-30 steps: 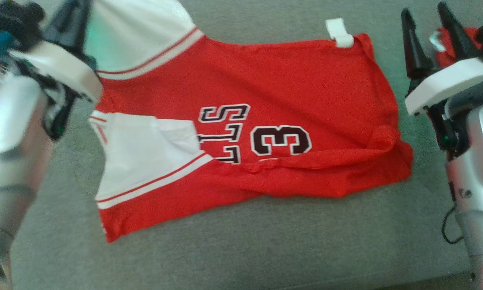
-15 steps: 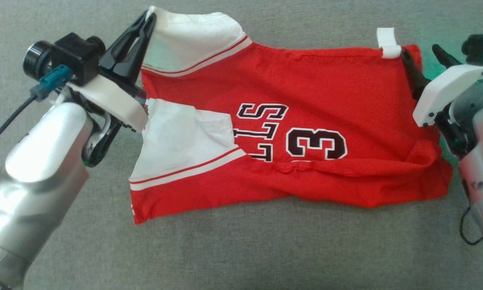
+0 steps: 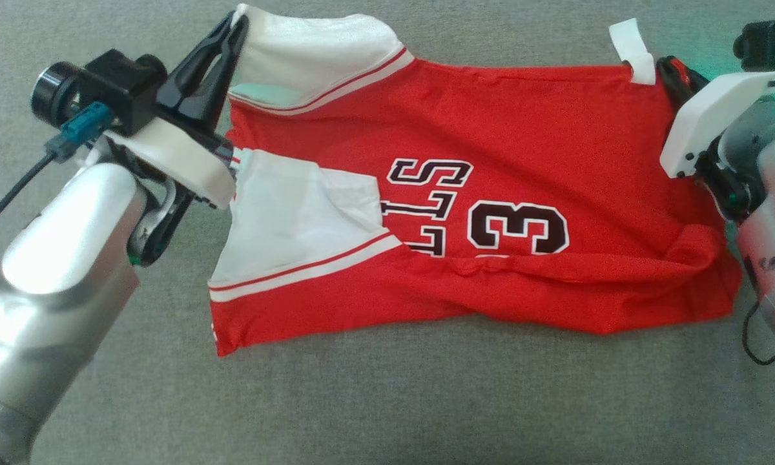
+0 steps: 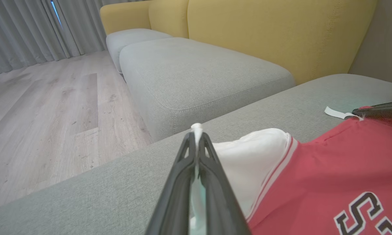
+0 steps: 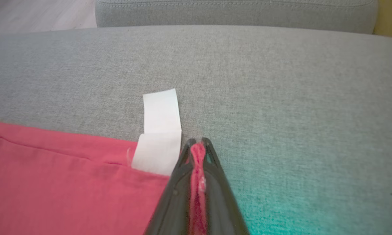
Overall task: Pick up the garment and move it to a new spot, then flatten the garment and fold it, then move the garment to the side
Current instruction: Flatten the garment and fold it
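The left end effector [image 3: 232,27] is clamped on a white corner of the garment [image 3: 523,142], the right end effector [image 5: 198,145] on its red hem corner. The garment is spread on the grey sofa seat [image 3: 426,400]. Both corners should be drawn apart evenly and low, so creases are flattened.
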